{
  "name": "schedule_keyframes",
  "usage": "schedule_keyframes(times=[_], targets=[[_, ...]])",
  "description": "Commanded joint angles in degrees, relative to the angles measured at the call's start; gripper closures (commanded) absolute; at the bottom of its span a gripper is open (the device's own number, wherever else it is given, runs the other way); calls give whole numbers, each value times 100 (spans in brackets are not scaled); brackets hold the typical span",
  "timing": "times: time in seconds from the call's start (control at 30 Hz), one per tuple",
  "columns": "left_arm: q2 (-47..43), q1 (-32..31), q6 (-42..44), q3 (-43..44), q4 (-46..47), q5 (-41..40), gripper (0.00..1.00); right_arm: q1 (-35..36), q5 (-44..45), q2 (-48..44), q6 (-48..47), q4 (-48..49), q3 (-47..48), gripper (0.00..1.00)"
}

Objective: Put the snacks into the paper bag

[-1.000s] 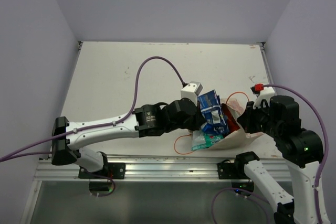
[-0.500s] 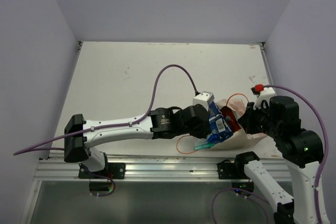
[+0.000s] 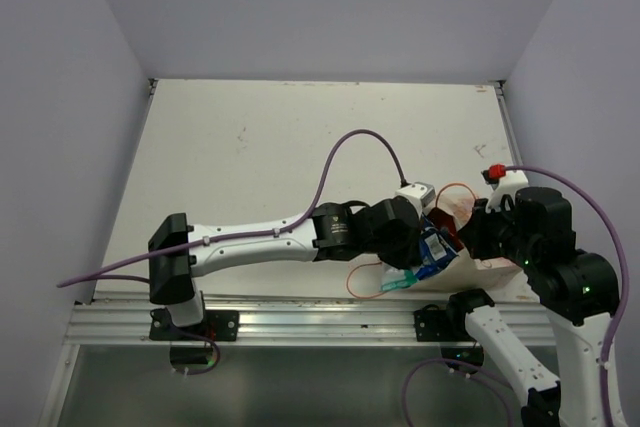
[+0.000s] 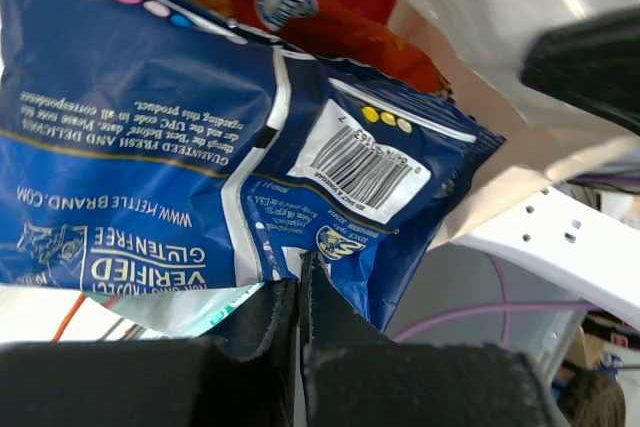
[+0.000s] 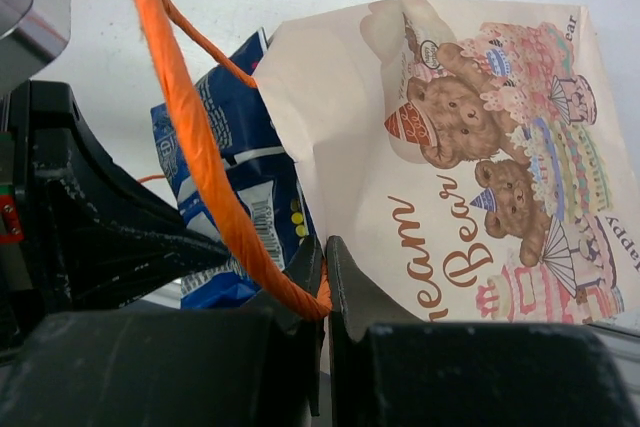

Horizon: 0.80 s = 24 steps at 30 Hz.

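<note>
The dark blue packet (image 4: pixel 200 147), clamped by the left gripper (image 4: pixel 301 277), is now moved rightward into the paper bag (image 5: pixel 450 147) pinched by the right gripper (image 5: pixel 325 257).

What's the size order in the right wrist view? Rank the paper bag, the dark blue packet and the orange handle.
1. paper bag, fills most of the view.
2. dark blue packet, partly hidden behind the bag.
3. orange handle, long but thin; nearness to the camera enlarges it.

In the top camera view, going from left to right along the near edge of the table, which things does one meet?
The left arm's base → teal packet → dark blue packet → paper bag.
</note>
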Motion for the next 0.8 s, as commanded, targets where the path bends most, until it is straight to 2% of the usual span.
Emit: schedule_keyframes(times=[0.0,0.2,0.37,0.63,0.77], targets=[[-185,-83,151,378,151,553,100,-1,-263,38,122,567,437,100],[-449,-110,90,430,107,799,100,-1,-298,56,122,576,411,100],[-563,-110,107,369,414,1194,100,-1,-307,39,131,576,394,100],[-353,-110,151,351,1064,2002,100,-1,-324,30,122,567,403,100],[-265,-57,221,255,1249,2030,100,-1,-324,4,122,558,394,100]])
